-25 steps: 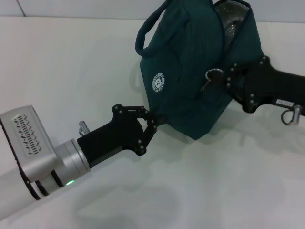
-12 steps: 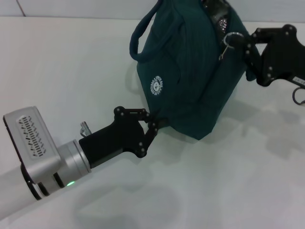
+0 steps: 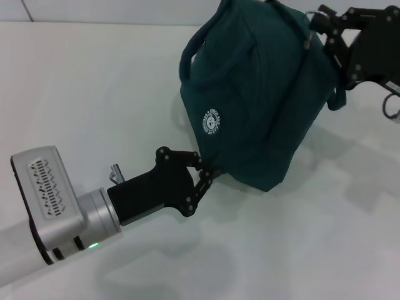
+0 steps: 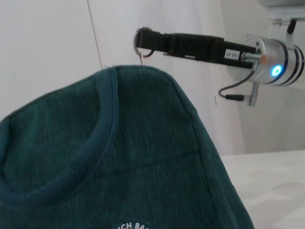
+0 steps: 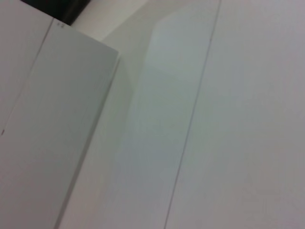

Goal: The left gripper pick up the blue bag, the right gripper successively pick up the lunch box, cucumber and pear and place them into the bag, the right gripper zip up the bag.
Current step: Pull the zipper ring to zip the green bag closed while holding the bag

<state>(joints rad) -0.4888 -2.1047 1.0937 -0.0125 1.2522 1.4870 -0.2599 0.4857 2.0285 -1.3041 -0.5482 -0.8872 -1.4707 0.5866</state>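
Under my work lies a plain white matte table [image 3: 94,94], running from six o'clock up to twelve. Behind it at twelve o'clock stands a pale panelled wall [image 4: 43,38] with thin vertical seams.

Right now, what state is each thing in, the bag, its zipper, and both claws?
Blue bag: tilted above the table, its lower corner pinched by the left claw.
Zipper: no opening visible along the top; ring pull at the right claw's tip.
Left claw: shut on the bag's lower corner.
Right claw: at the bag's top far end, holding the ring pull.
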